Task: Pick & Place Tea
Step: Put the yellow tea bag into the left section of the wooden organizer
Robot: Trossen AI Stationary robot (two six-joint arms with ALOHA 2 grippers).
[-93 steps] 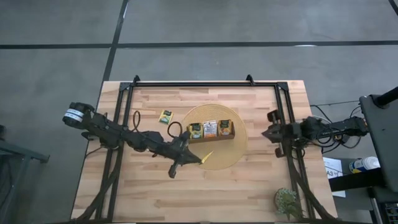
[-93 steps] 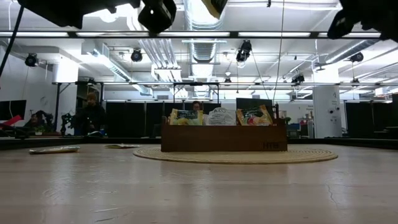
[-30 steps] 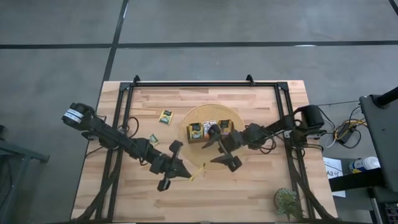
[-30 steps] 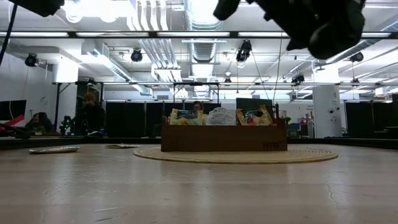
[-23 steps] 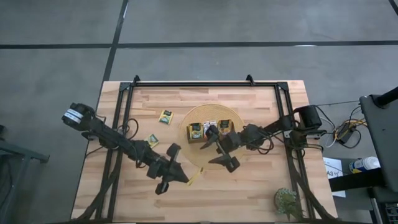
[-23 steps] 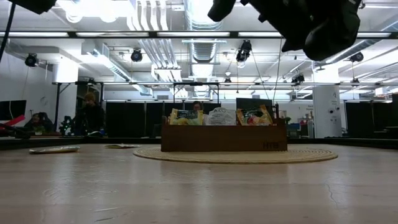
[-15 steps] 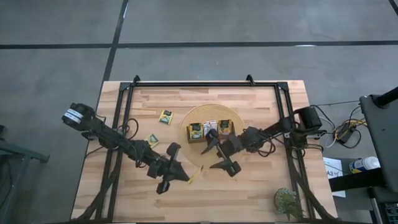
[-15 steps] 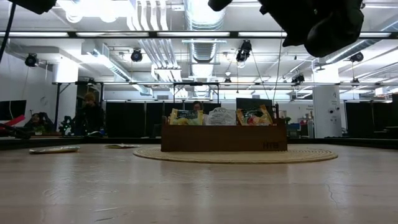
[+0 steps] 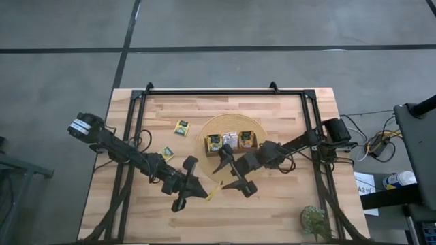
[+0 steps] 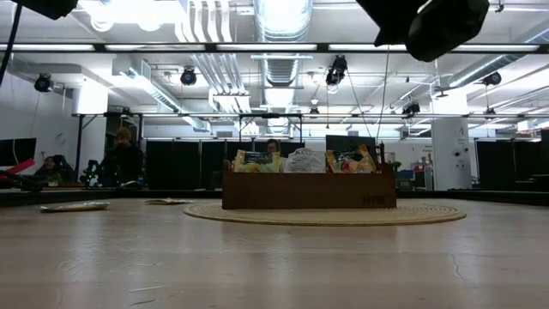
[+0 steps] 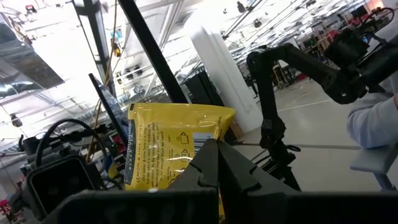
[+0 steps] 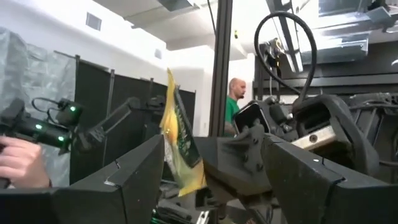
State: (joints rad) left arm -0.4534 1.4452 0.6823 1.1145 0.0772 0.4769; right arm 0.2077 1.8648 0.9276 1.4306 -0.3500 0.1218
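Wooden three-compartment tray point(image 9: 231, 151) on a round woven mat point(image 9: 253, 127), small potted plant point(image 9: 315, 221) at the table's corner.

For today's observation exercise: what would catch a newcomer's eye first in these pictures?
Above the table's front middle, the left gripper holds a yellow tea packet in shut fingers, while the right gripper faces it with open fingers. Behind them a wooden tray of tea packets sits on a round woven mat.

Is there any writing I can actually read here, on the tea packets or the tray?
None can be read.
Yellow packet in the shut left gripper: dark marks and a cup drawing, print too blurred.
Packets in the tray: too small.
Tray front: a dark mark, unreadable.
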